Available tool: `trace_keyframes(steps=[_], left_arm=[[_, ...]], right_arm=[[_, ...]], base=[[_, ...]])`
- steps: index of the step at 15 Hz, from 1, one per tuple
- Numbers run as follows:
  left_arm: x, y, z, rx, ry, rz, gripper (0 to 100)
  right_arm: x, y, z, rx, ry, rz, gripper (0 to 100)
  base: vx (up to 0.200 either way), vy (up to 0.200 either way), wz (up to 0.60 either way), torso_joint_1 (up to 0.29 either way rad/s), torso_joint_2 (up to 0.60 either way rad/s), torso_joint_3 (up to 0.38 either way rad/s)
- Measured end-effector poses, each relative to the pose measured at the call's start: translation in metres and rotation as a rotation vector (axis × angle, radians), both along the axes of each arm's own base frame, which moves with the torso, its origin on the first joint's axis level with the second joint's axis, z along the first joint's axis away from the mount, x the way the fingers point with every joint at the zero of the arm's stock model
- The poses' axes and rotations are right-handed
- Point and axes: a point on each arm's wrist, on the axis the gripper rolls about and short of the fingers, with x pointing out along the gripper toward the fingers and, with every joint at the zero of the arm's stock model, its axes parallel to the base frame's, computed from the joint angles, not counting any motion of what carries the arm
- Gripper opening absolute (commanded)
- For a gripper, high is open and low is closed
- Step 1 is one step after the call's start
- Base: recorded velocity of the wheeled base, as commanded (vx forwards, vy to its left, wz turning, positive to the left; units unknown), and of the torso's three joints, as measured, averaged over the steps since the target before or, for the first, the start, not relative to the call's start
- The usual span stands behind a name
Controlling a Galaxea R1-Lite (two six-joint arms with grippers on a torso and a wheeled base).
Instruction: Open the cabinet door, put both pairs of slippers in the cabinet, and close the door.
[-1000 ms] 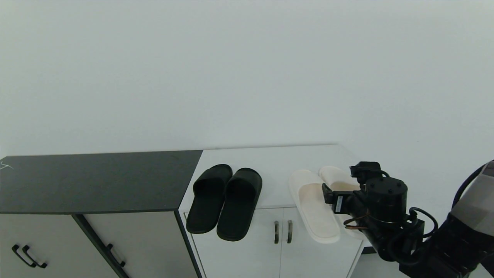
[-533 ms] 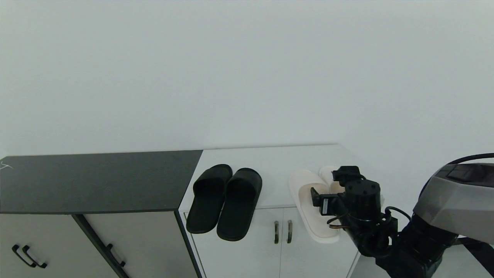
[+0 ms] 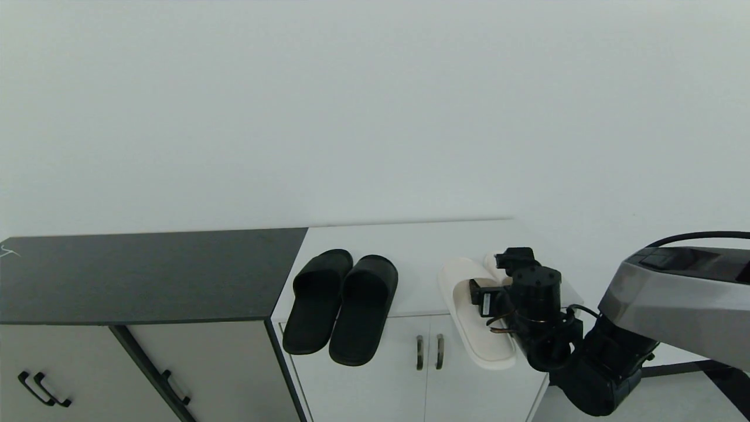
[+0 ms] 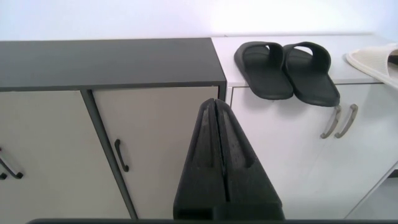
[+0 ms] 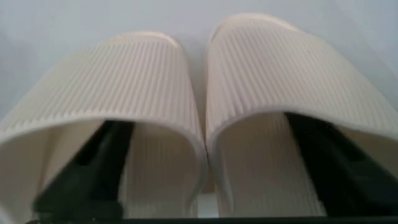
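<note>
A pair of black slippers (image 3: 343, 308) (image 4: 287, 68) lies on the white cabinet top (image 3: 416, 246), heels hanging over the front edge. To its right lies a pair of white ribbed slippers (image 3: 474, 319) (image 5: 199, 124). My right gripper (image 3: 503, 280) (image 5: 205, 180) is open at the white pair, with one finger (image 5: 93, 168) inside each slipper's strap and the two inner walls between them. The cabinet's double doors are shut, their two handles (image 3: 429, 351) (image 4: 341, 121) side by side. My left gripper (image 4: 215, 106) is shut and empty, held out in front of the cabinets.
A dark-topped cabinet (image 3: 140, 272) adjoins on the left, with grey doors and black handles (image 3: 44, 390) (image 4: 121, 155). A plain wall rises behind both cabinets. The white top ends just right of the white slippers.
My right arm moved left and forward over the white slippers, and its fingers went in under their straps. The slippers and doors have not shifted.
</note>
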Motion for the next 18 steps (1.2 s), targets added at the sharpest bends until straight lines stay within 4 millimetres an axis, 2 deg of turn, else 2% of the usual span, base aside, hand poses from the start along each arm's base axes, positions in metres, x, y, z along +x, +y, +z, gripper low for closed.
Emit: trace_keyframes(steps=[4, 6, 8, 10, 11, 14, 16, 18], left_arm=[[0.0, 0.0, 0.0, 0.0, 0.0, 0.0, 0], [0.0, 0.0, 0.0, 0.0, 0.0, 0.0, 0], [0.0, 0.0, 0.0, 0.0, -0.001, 0.0, 0], [0.0, 0.0, 0.0, 0.0, 0.0, -0.001, 0], [0.0, 0.0, 0.0, 0.0, 0.0, -0.001, 0], [0.0, 0.0, 0.0, 0.002, 0.0, -0.001, 0], [0.0, 0.0, 0.0, 0.002, 0.0, -0.002, 0], [0.0, 0.0, 0.0, 0.002, 0.0, -0.002, 0]], right_arm=[[0.001, 0.002, 0.004, 0.013, -0.012, 0.02, 0], [-0.012, 0.006, 0.015, 0.031, -0.014, 0.115, 0], [-0.037, 0.009, 0.032, 0.059, -0.011, 0.277, 0], [-0.073, 0.006, 0.051, 0.094, -0.004, 0.474, 0], [-0.092, 0.002, 0.058, 0.108, 0.008, 0.572, 0], [-0.146, -0.017, 0.071, 0.135, 0.037, 0.801, 0], [-0.165, -0.025, 0.076, 0.145, 0.031, 0.881, 0], [-0.175, -0.029, 0.083, 0.163, 0.011, 0.947, 0]], base=[[0.0, 0.0, 0.0, 0.0, 0.0, 0.0], [-0.1, 0.0, 0.0, 0.001, 0.0, 0.001], [-0.2, 0.0, 0.0, 0.005, 0.0, 0.0], [-0.2, 0.0, 0.0, 0.005, 0.0, -0.002], [-0.2, 0.0, 0.0, 0.017, 0.01, 0.007], [0.0, 0.0, 0.0, 0.0, 0.0, 0.0], [0.0, 0.2, 0.0, 0.0, 0.0, 0.007], [0.0, 0.2, 0.0, 0.005, 0.0, 0.005]])
